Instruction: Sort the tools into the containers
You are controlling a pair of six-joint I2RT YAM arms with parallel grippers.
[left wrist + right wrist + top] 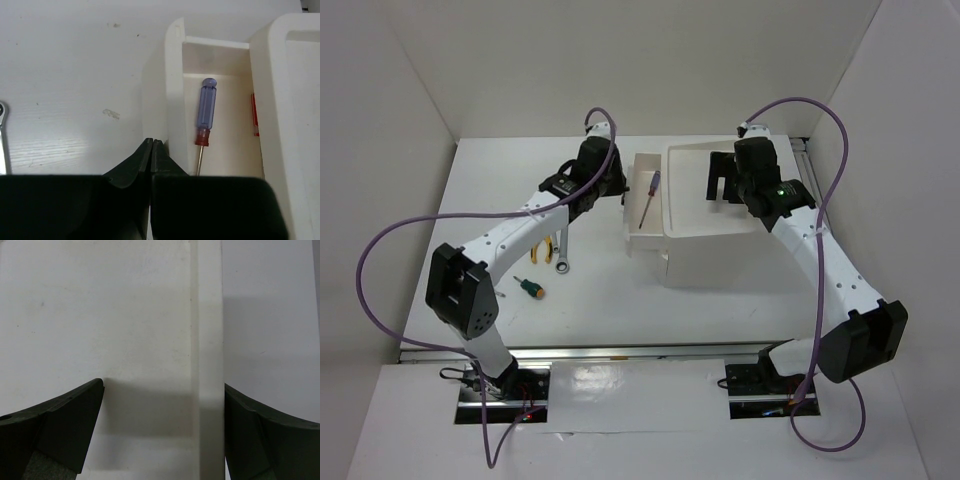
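Note:
The white box unit [720, 250] has one drawer [633, 215] pulled out to the left. A thin blue-handled screwdriver [648, 198] lies in the drawer, and it also shows in the left wrist view [206, 112]. My left gripper [615, 190] is shut and empty, its tips [151, 142] against the outside of the drawer's left wall [175, 90]. My right gripper [722, 190] is open and empty above the top tray [690, 215]; in the right wrist view it [164, 390] straddles the tray rim [210, 340]. Yellow-handled pliers [548, 250], a silver wrench [561, 260] and a stubby green screwdriver [530, 288] lie on the table, partly under my left arm.
The wrench's end shows at the left edge of the left wrist view [4, 135]. A red strip [255, 115] shows at the drawer's right side, under the box unit [290, 100]. White walls enclose the table at the back and on both sides.

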